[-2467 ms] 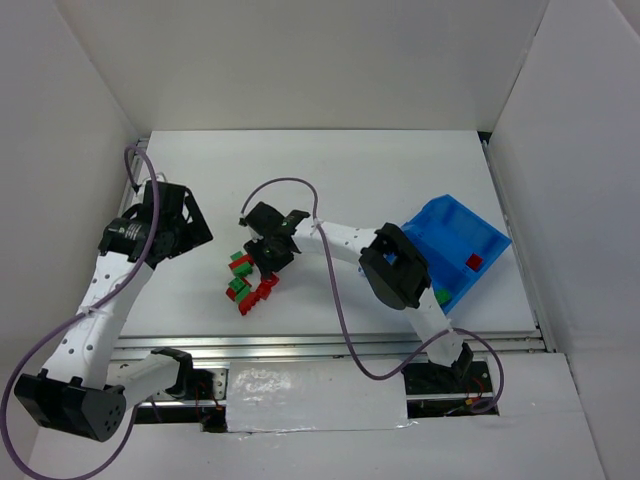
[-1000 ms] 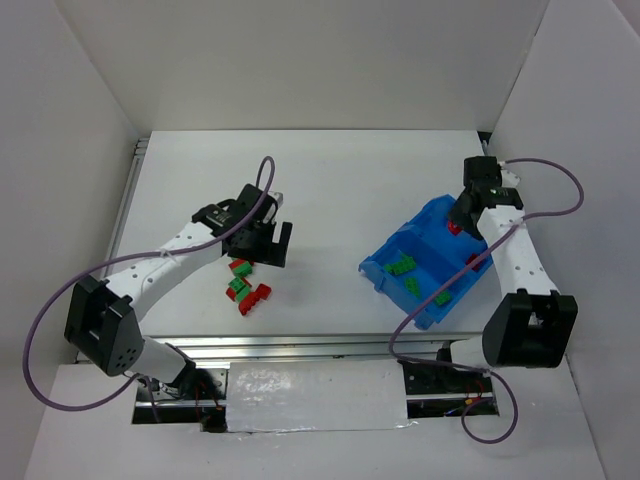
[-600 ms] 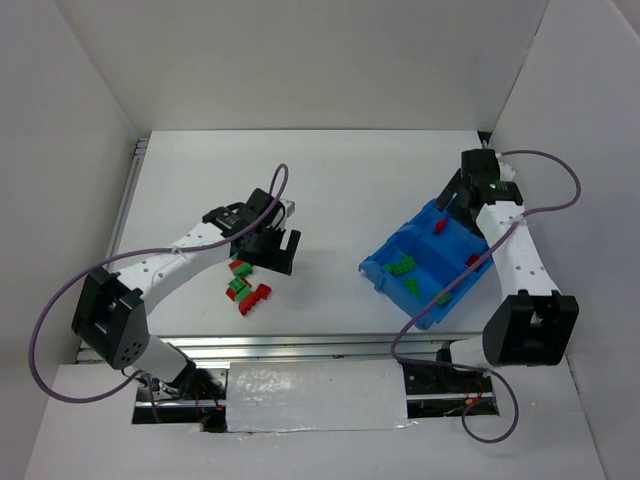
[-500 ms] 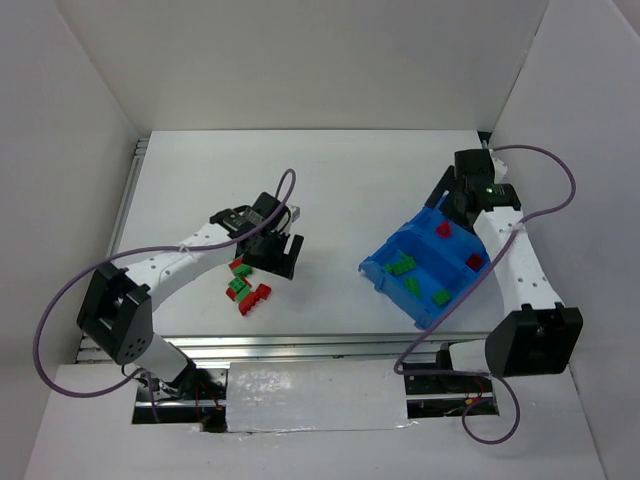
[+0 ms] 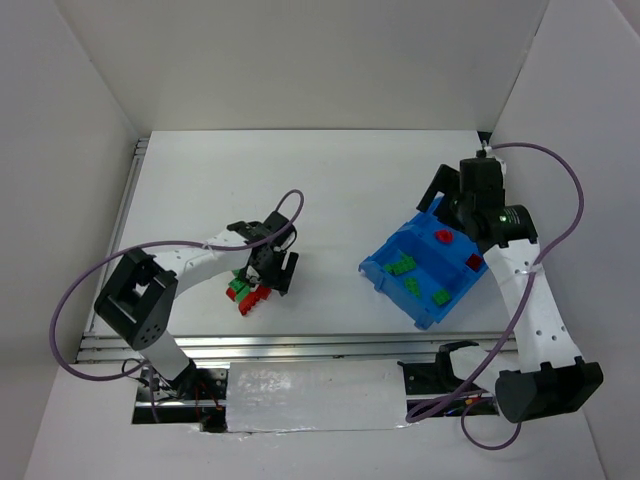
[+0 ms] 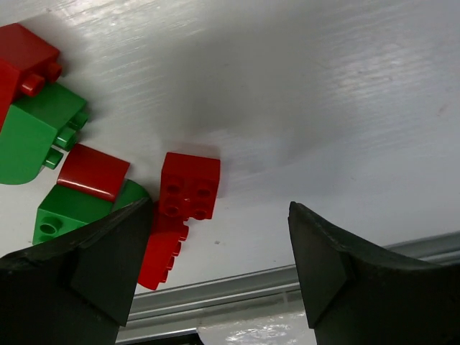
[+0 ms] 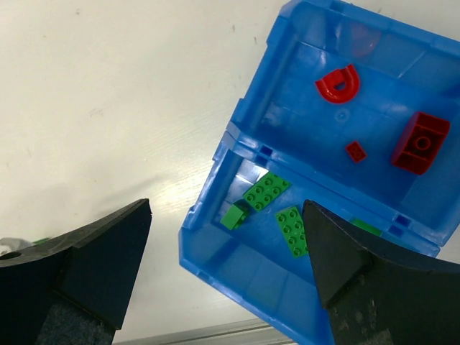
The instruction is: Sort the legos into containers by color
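Observation:
The loose legos, red and green, lie in a small pile left of centre. My left gripper hangs open just right of that pile. In the left wrist view a red square brick lies ahead of the left gripper, with green bricks further left. The blue bin holds green pieces in its near compartment and red pieces in its far one. My right gripper is open above the bin's far left side, empty.
A metal rail runs along the table's near edge, close below the pile. White walls enclose the table on three sides. Purple cables loop from both arms.
The right gripper opened and a red arch piece dropped into the bin's far compartment. The left gripper moved nearer, down to the right side of the pile.

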Tool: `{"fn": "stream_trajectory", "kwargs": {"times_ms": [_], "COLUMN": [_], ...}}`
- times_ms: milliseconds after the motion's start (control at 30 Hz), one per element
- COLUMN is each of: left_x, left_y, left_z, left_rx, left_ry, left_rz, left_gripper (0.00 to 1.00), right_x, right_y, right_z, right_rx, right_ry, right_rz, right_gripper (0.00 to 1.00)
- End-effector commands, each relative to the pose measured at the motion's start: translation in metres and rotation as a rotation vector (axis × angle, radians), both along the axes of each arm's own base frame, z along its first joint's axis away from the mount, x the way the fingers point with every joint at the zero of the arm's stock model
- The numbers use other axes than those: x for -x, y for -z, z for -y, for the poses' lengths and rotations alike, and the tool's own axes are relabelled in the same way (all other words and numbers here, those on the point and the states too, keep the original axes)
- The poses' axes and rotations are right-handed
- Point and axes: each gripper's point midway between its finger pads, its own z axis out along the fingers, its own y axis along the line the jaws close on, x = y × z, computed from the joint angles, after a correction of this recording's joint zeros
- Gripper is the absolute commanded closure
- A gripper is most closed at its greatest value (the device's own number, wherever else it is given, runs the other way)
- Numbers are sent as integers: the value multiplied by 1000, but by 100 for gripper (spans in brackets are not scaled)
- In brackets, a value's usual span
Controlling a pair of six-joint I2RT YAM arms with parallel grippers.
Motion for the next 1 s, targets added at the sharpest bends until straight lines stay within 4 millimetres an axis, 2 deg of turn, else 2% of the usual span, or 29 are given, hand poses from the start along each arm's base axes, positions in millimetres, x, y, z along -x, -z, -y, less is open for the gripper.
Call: {"fn": "stream_trajectory", "kwargs": {"times_ms": [0, 300, 500, 600, 633, 667, 700, 733, 800, 833, 900, 933, 967], "left_x": [-9, -2, -4, -12, -21, -24, -33, -38, -44, -60, -68, -85, -90], "left_y": [8, 32, 36, 26, 17, 11, -7, -15, -38, -66, -94, -121, -133], "left_z": [-6, -10, -2, 10, 20, 27, 44, 52, 76, 96, 127, 152, 169], "left_rx": [-36, -57, -24, 0, 20, 27, 52, 58, 81, 118, 178, 253, 303], "left_ry": [-65, -74, -63, -41, -28, -17, 13, 25, 72, 84, 133, 148, 171], "left_rz": [43, 8, 3, 18, 38, 47, 79, 90, 134, 185, 243, 303, 322], "left_gripper": [12, 16, 37, 57, 73, 79, 88, 93, 97, 98, 99, 100, 99], "right_x": [7, 12, 10, 9, 10, 10, 11, 11, 14, 17, 22, 27, 30], "right_y": [-8, -9, -14, -16, -16, -19, -22, -24, -37, -40, -56, -58, -65], "right_z": [-6, -5, -5, -4, -2, -2, -2, -2, -2, -1, 2, 5, 8], "right_rx": [-2, 11, 16, 22, 28, 28, 27, 25, 14, 11, 1, 3, -6], "right_ry": [-40, -55, -58, -59, -52, -51, -48, -50, -45, -39, -22, -3, 24], "right_rz": [31, 45, 54, 56, 53, 59, 67, 70, 104, 106, 142, 141, 159], "right_gripper": [7, 7, 7, 7, 7, 6, 6, 6, 5, 5, 4, 4, 4]}}
